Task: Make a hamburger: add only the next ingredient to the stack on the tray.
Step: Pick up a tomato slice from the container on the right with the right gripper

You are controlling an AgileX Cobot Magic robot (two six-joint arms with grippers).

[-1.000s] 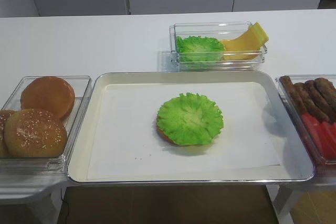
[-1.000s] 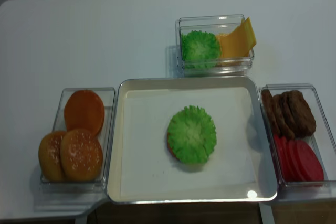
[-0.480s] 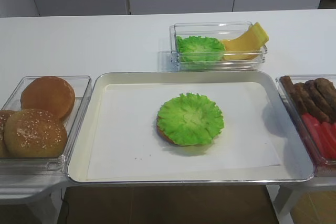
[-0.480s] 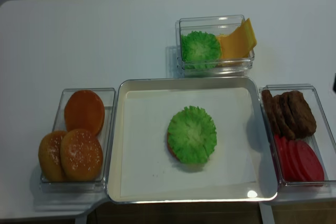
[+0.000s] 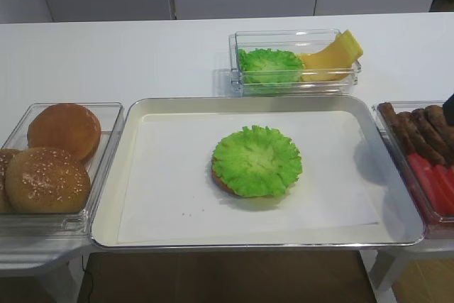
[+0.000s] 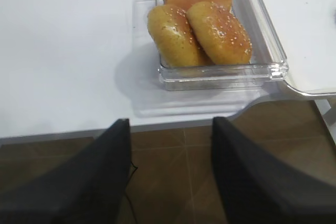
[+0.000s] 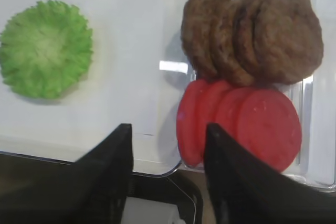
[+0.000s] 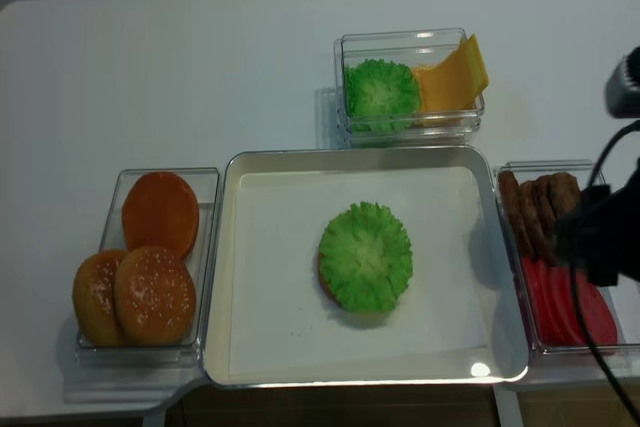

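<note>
Right gripper (image 7: 168, 174) hanging with jaws parted, gripping nothing, the gap between the two dark fingers (image 7: 107, 174) left bare. Hovering over the seam where the tray's (image 7: 157, 163) rim is meeting the clear side container (image 7: 315, 145). Just ahead of the right-hand finger and slightly off to that side: overlapping tomato slices (image 7: 265, 127) lying flat in the near end of that container, not touching either finger. Beyond the tomatoes, in the same container: brown patties (image 7: 252, 35) leaning against one another. Ahead and off past the left-hand finger: the stack (image 7: 46, 48), lettuce on top, sitting on the white paper liner (image 7: 126, 51) of the tray, well apart from the jaws. In the overhead view, the right arm (image 8: 600, 232) reaching in from the right edge above the patties and tomatoes.

Left gripper (image 6: 170, 174) also standing with jaws apart, gripping nothing, poised off the table edge (image 6: 63, 124) above brown floor (image 6: 170, 156). Ahead of its gap: a clear container (image 6: 220, 74) holding buns (image 6: 218, 32), two seeded and one smooth. Farther back on the table, beyond the tray: another clear box (image 5: 294, 86) with lettuce leaves (image 5: 269, 65) and cheese slices (image 5: 330, 54).
</note>
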